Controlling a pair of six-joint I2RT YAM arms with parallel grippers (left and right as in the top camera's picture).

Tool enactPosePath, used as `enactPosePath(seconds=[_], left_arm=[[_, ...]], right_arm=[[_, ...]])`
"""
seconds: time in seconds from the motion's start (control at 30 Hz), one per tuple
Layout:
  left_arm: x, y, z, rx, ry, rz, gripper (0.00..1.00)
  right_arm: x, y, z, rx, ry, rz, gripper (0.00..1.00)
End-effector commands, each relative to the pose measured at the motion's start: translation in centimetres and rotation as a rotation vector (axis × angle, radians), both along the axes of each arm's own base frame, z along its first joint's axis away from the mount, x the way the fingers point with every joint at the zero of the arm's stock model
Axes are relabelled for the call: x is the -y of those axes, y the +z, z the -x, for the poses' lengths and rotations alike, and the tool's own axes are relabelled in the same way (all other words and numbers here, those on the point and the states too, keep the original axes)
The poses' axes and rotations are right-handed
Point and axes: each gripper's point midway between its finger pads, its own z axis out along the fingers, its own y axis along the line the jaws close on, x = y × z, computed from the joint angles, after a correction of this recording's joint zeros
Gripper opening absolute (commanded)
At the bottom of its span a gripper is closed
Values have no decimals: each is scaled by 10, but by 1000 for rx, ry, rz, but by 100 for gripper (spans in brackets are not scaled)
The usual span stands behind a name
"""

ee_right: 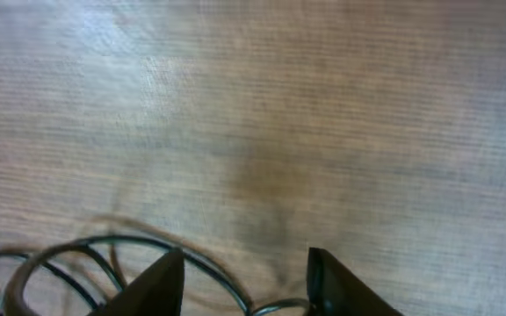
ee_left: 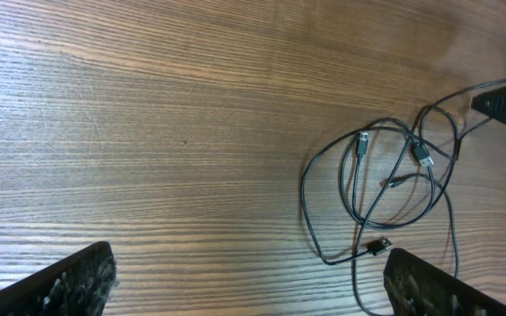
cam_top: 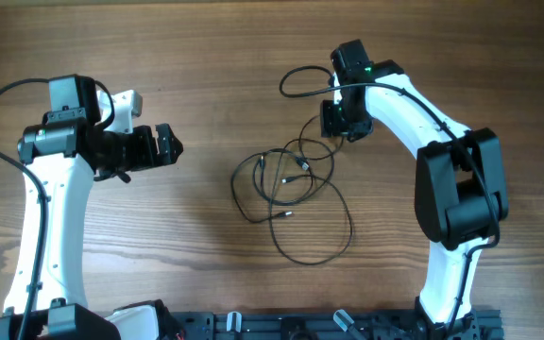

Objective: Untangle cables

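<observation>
The right gripper's fingers (ee_right: 161,285) stand dark and apart at the bottom edge of the right wrist view. One strand of the cables (ee_right: 104,239) curves in from the lower left and passes between them. That view is blurred, so it cannot be told whether the strand touches either pad, but the jaws are plainly not clamped on it.

From overhead, the right gripper (cam_top: 333,118) sits right of centre in the upper half, at the top edge of the tangle. The right arm's own cable swings out to its upper left, and the knotted part lies below and to its left on the table (cam_top: 206,57). The whole heap runs lengthwise from beneath the right gripper down to a wide loop at lower centre.

The left gripper (ee_left: 249,262) is open wide on nothing. It is well apart from the cables, which lie toward the right of its view with their small connector tips (ee_left: 425,159) showing.

The right arm is clearly the nearer. Its likely next move is to close on the strand and draw it toward the upper right, away from the knot.
</observation>
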Motion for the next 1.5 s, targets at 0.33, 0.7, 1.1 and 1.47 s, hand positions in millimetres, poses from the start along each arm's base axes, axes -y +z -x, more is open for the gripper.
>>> enactPosePath(seconds=[0.33, 0.7, 1.1, 1.47], left_arm=[[5, 7, 3, 20, -31, 9, 100], [19, 11, 5, 24, -57, 93, 93], [173, 11, 69, 239, -890, 410, 100], [218, -8, 88, 180, -982, 278, 100]], right_arm=[[4, 42, 8, -14, -43, -8, 4], [6, 386, 43, 847, 83, -279, 4], [26, 571, 177, 1460, 204, -523, 4], [138, 550, 126, 1487, -257, 177, 4]])
